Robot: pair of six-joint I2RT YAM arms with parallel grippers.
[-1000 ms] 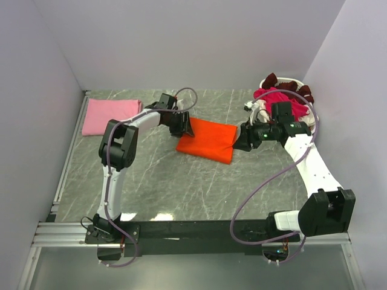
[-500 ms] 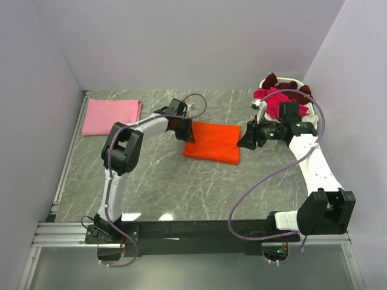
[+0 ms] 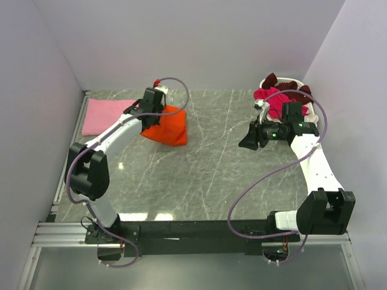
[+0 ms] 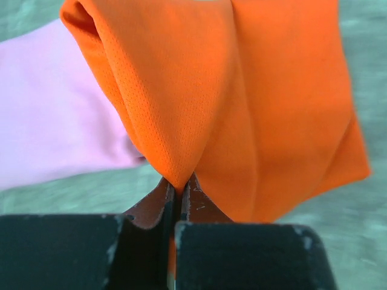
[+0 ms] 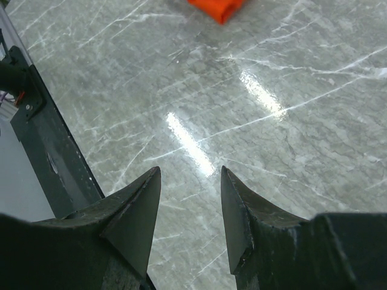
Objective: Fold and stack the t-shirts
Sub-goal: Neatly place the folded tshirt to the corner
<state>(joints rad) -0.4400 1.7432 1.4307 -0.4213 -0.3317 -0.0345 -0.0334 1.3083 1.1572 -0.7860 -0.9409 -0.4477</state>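
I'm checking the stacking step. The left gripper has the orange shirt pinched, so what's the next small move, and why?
Probably swing the left gripper left until the orange shirt is over the pink shirt. The jaws are shut on the orange cloth, and it sits mostly right of the pink one, not stacked yet.

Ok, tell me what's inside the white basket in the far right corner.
The white basket holds a heap of crumpled magenta t-shirts, with dark maroon t-shirts at its far rim. Whatever lies lower is covered, and the right arm hides the near side.
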